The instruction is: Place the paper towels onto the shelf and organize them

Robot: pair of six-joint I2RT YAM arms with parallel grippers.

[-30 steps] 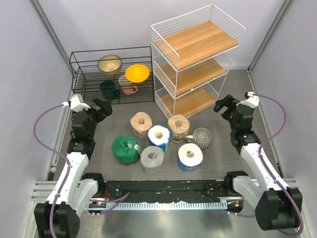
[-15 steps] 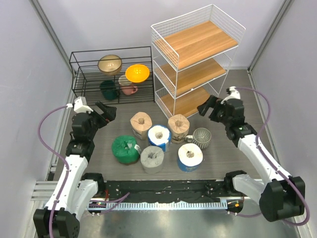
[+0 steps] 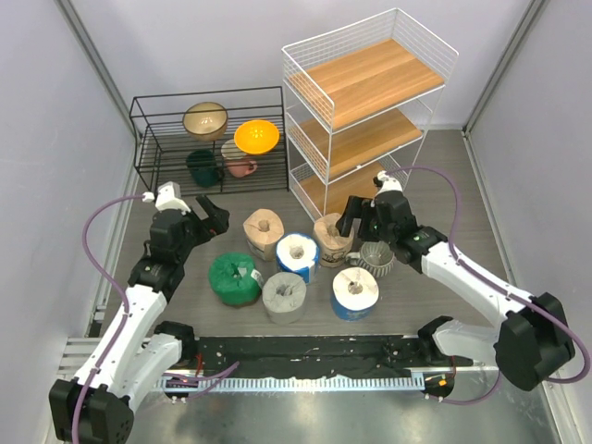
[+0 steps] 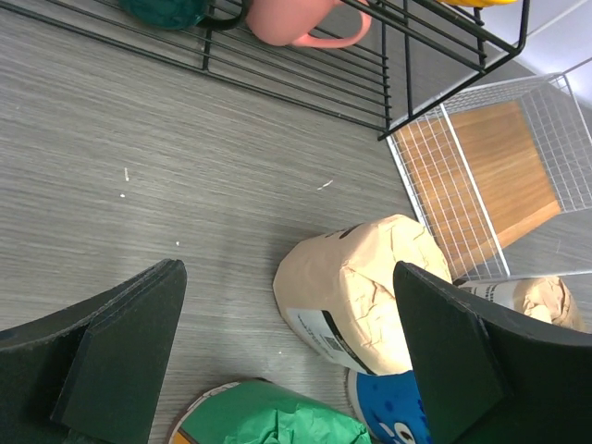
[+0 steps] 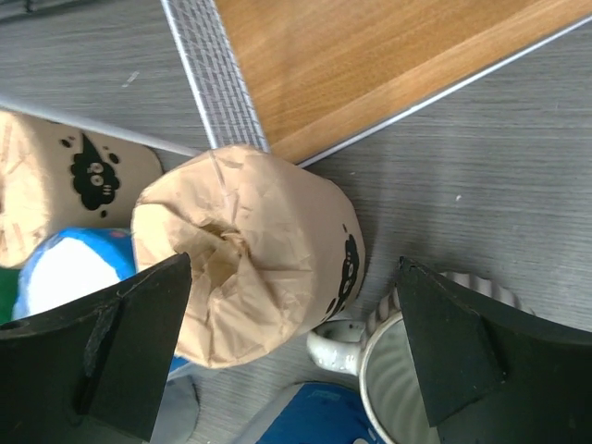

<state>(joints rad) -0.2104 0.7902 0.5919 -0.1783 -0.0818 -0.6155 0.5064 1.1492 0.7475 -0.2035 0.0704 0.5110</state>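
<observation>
Six paper towels stand on the table in front of the shelf (image 3: 370,111): a tan roll (image 3: 263,231), a second tan roll (image 3: 333,236), two blue-wrapped white rolls (image 3: 297,254) (image 3: 355,291), a grey roll (image 3: 284,296) and a green roll (image 3: 234,277). My right gripper (image 3: 356,215) hangs open over the second tan roll (image 5: 250,268), which shows between its fingers (image 5: 294,268). My left gripper (image 3: 208,215) is open just left of the first tan roll (image 4: 370,287), and nothing is held in it (image 4: 287,277).
A ribbed mug (image 3: 377,257) stands against the second tan roll, its handle (image 5: 342,347) under my right gripper. A low black wire rack (image 3: 208,139) with bowls and cups is at the back left. The shelf's bottom board (image 5: 370,55) lies just behind the roll.
My right arm has swung left from the table's right side to over the second tan roll. The left gripper has edged right toward the first tan roll.
</observation>
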